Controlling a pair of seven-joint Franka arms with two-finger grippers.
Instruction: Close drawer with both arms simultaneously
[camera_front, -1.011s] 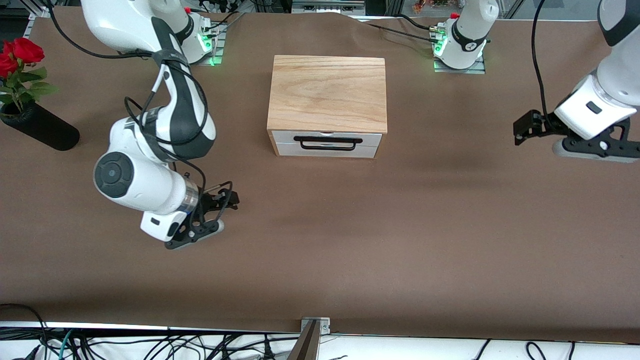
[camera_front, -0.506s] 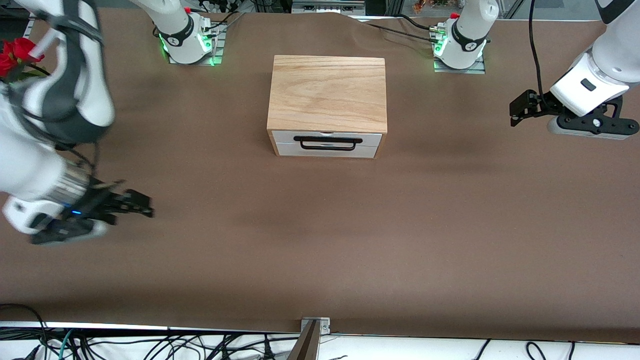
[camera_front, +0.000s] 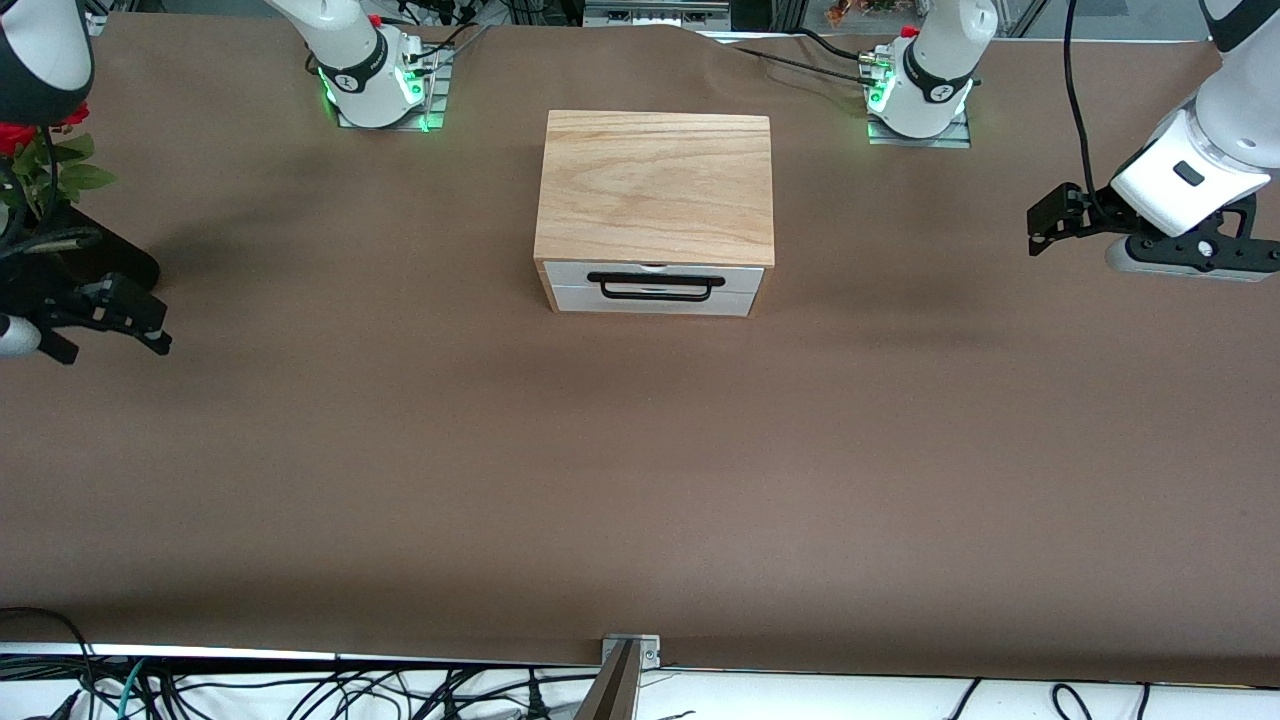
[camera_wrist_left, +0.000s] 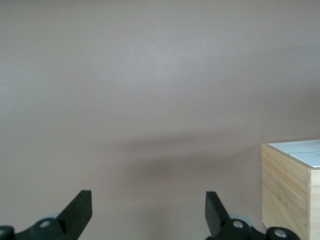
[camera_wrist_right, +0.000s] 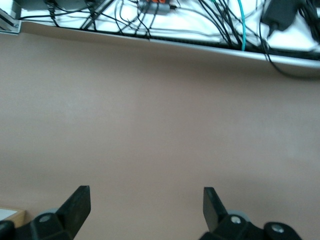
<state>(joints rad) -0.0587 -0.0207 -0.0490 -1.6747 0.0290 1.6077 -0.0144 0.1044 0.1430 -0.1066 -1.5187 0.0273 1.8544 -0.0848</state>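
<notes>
The oak-coloured box (camera_front: 655, 185) stands mid-table, toward the arms' bases. Its drawer (camera_front: 655, 298) shows a white front and a black wire handle (camera_front: 655, 287), and the front sits flush with the box. My left gripper (camera_front: 1038, 230) hangs open over bare table at the left arm's end, well apart from the box. In the left wrist view that gripper (camera_wrist_left: 148, 212) holds nothing, and a corner of the box (camera_wrist_left: 290, 192) shows. My right gripper (camera_front: 158, 328) is open at the right arm's end of the table. Between the right gripper's (camera_wrist_right: 145, 210) fingers there is only brown table.
A black vase (camera_front: 120, 268) with red roses (camera_front: 20, 135) lies beside the right gripper, partly hidden by that arm. Cables hang along the table's edge (camera_wrist_right: 165, 42) nearest the front camera. Brown table (camera_front: 640, 470) spreads wide in front of the drawer.
The right arm has swung away from the table's middle out to its own end, beside the vase. The left gripper has barely shifted. The drawer looks the same.
</notes>
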